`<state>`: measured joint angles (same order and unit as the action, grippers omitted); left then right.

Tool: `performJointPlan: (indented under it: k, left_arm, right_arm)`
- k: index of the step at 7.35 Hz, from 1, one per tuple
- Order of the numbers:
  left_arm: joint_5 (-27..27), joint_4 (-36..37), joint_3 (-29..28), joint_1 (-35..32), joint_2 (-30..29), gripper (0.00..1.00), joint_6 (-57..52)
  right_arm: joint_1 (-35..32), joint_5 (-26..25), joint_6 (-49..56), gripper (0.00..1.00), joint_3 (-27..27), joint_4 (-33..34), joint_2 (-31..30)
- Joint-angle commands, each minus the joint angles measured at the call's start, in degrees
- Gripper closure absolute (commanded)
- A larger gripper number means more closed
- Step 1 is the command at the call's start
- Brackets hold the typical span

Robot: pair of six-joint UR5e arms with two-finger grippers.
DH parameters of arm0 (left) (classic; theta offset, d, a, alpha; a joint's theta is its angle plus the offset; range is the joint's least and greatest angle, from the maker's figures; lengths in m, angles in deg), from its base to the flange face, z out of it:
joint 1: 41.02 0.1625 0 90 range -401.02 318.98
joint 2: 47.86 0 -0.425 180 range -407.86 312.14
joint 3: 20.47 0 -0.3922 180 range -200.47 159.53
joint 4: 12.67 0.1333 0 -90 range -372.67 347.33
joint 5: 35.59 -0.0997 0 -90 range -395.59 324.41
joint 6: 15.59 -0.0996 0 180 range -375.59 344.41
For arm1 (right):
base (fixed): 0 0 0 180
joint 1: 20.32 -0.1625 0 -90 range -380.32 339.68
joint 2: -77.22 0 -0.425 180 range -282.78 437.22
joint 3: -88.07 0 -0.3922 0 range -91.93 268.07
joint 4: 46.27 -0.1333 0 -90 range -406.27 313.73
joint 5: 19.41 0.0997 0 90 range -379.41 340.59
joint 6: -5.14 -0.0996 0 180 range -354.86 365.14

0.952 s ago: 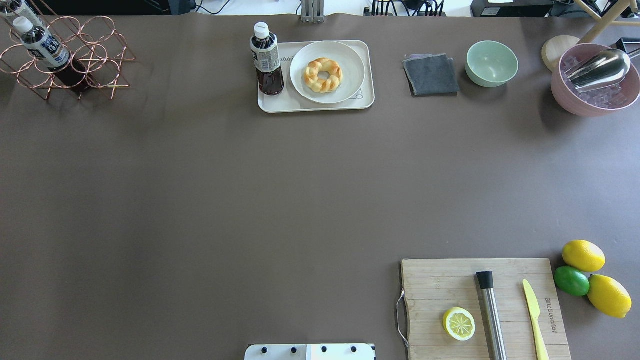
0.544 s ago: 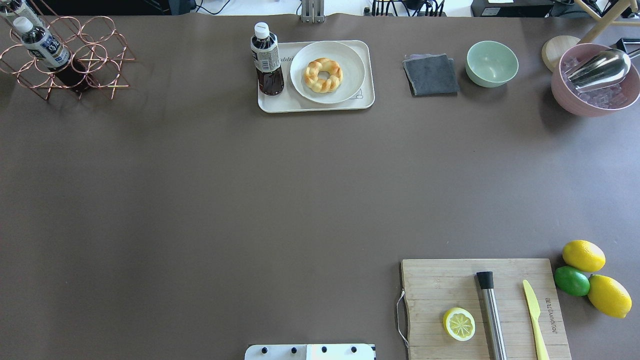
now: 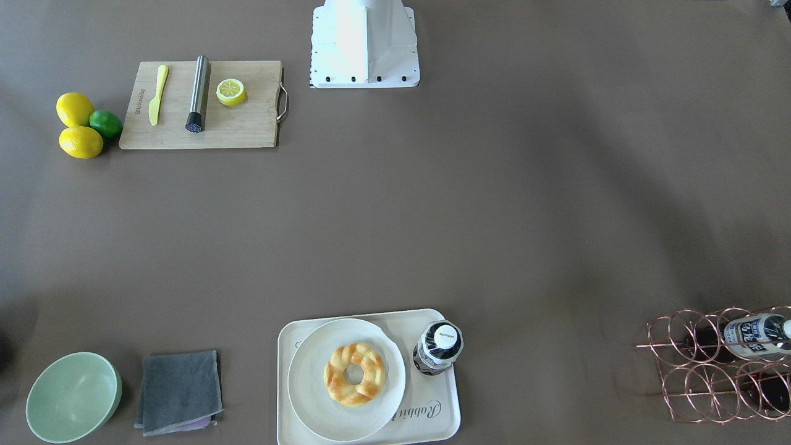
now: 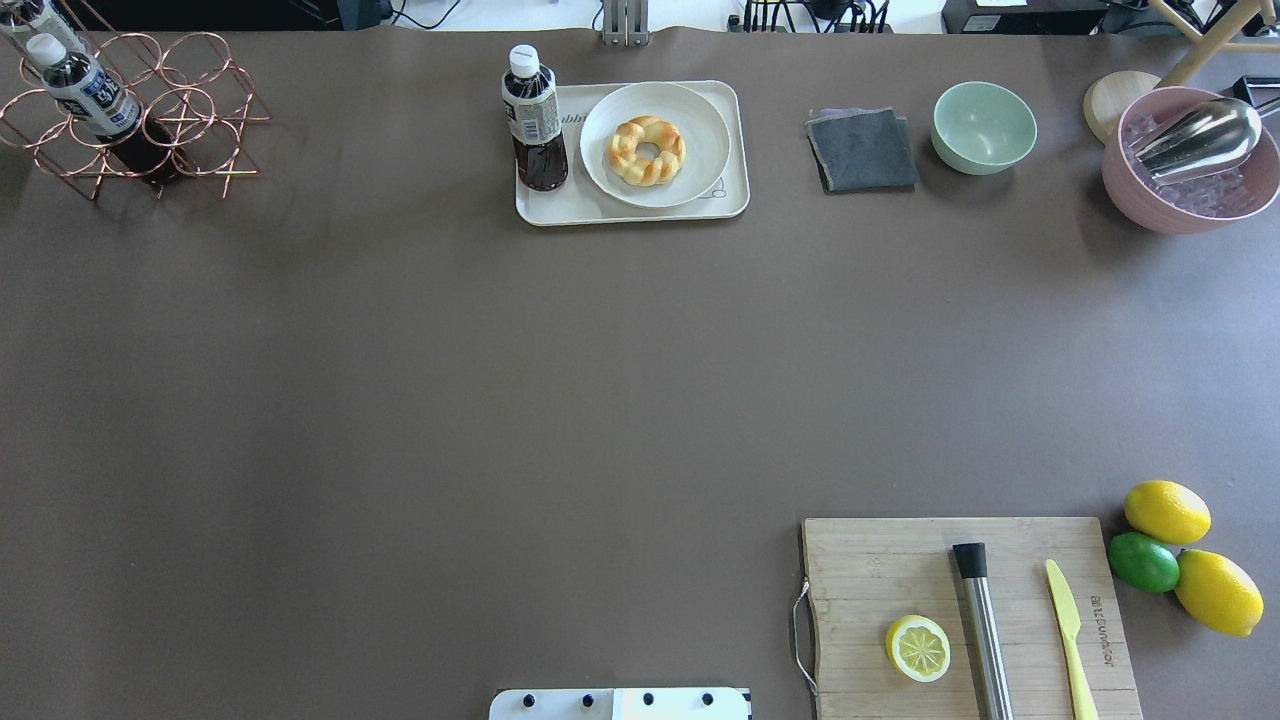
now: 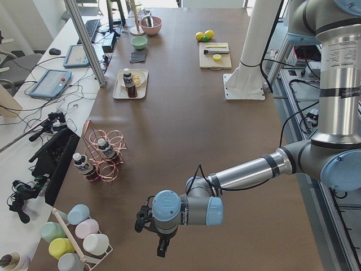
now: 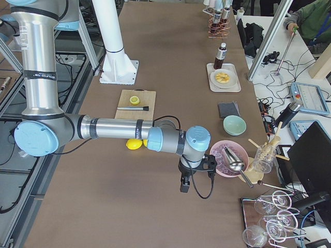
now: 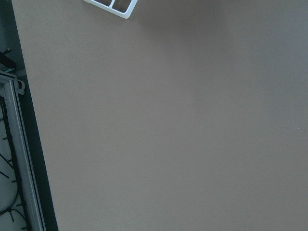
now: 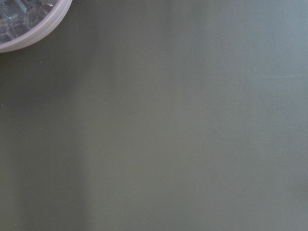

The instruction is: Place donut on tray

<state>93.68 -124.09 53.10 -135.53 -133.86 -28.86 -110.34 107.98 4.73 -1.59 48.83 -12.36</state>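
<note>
The golden braided donut [image 4: 630, 165] lies on a round white plate [image 4: 700, 140], which sits on the cream tray [image 4: 560, 205] at the far middle of the table. They also show in the front view: donut [image 3: 337, 377], plate [image 3: 309, 383], tray [image 3: 432, 411]. A dark drink bottle [image 4: 533, 120] stands on the tray's left end. My left gripper [image 5: 162, 248] hangs over the table's left end and my right gripper [image 6: 184, 186] hangs near the right end, both far from the tray. I cannot tell whether either is open or shut.
A wooden cutting board [image 4: 880, 570] holds a lemon half [image 4: 918, 648], a steel rod and a yellow knife, with lemons and a lime beside it. A grey cloth [image 4: 862, 150], green bowl [image 4: 984, 127], pink ice bowl [image 4: 1190, 190] and copper bottle rack [image 4: 130, 120] line the far edge.
</note>
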Motion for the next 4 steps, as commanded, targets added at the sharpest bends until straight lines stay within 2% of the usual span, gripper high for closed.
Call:
performJointPlan:
  k: [1, 2, 3, 4]
  left_arm:
    - [0.11, -0.64, 0.26, 0.46, 1.45, 0.02, 0.70]
    - [0.37, -0.47, 0.35, 0.46, 1.45, 0.02, 0.79]
    - [5.07, 0.23, 2.00, 0.46, 0.50, 0.02, 2.88]
    - [7.03, 1.46, 5.59, 1.15, 0.66, 0.02, 10.12]
  right_arm:
    - [0.11, 0.67, -0.04, 0.00, 0.53, -0.88, 0.11]
    - [0.11, 0.67, -0.04, 0.00, 0.44, -0.88, 0.02]
    - [0.11, 0.58, 0.05, 0.00, 0.44, -0.88, 0.02]
    - [0.11, 0.58, 0.05, 0.00, 0.35, -0.88, 0.02]
